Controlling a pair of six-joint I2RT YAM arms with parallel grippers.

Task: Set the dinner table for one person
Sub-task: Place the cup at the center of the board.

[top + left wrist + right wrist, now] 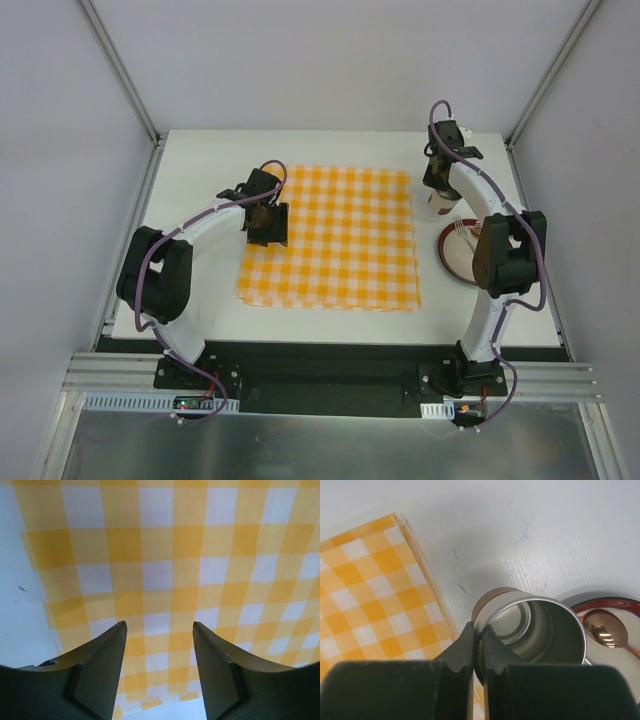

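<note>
An orange-and-white checked cloth [340, 240] lies flat in the middle of the white dinner table [200, 180]. My left gripper [266, 232] hovers over the cloth's left edge; in the left wrist view it [160, 630] stands open with only cloth [175, 555] between the fingers. My right gripper [480, 632] is shut on the rim of a steel cup [540, 630], one finger inside and one outside. The cup [441, 204] is held just right of the cloth [370, 595], beside a red-rimmed plate [605, 602].
The plate [447, 262] sits at the table's right side, partly under my right arm, with a fork [460, 228] and a copper spoon [605, 627] on it. Bare tabletop [15, 605] shows left of the cloth. Grey walls and frame posts surround the table.
</note>
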